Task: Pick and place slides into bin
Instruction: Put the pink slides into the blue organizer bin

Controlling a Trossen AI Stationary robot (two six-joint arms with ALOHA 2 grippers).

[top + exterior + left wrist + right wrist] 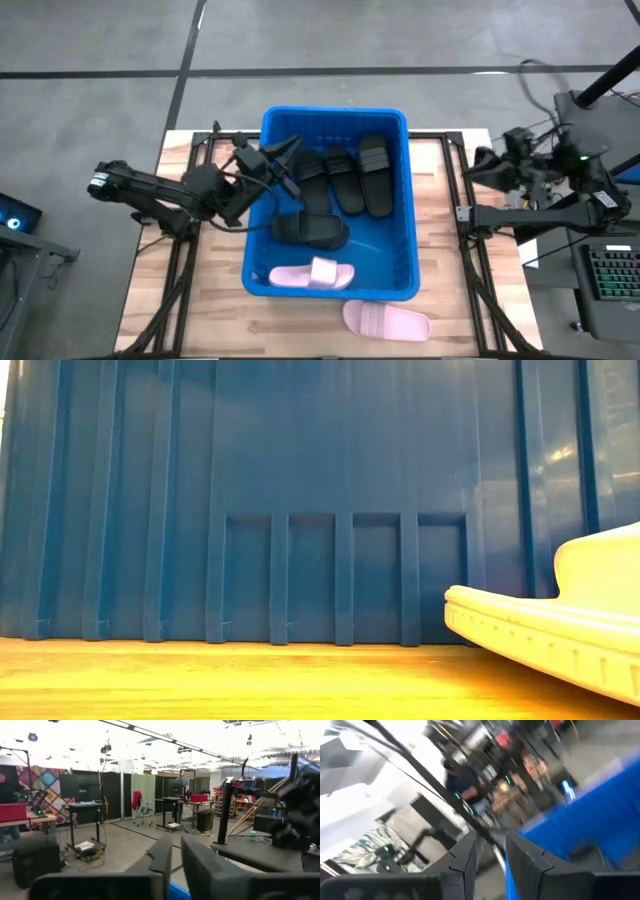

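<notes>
From table level the blue bin (300,500) fills the view, and the pink slide (560,625) runs off the right edge.

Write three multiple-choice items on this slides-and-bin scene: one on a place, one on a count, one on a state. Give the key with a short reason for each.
1. Where is the pink slide that is outside the bin?
A. On the table by the bin's near wall, toward its right corner
B. On the floor beyond the table
C. Hanging on the left arm

2. How many black slides lie in the bin?
A. One
B. Two
C. Four

3. Where is the left gripper?
A. Parked off the table's right edge
B. Over the bin's left rim, above the black slides
C. Flat on the bare table

Key:
1 A: the pink slide rests on the table just outside the bin.
2 C: four black slides show inside, beside a second pink one.
3 B: the left gripper reaches over the rim; the right gripper waits at the table's right side.
</notes>
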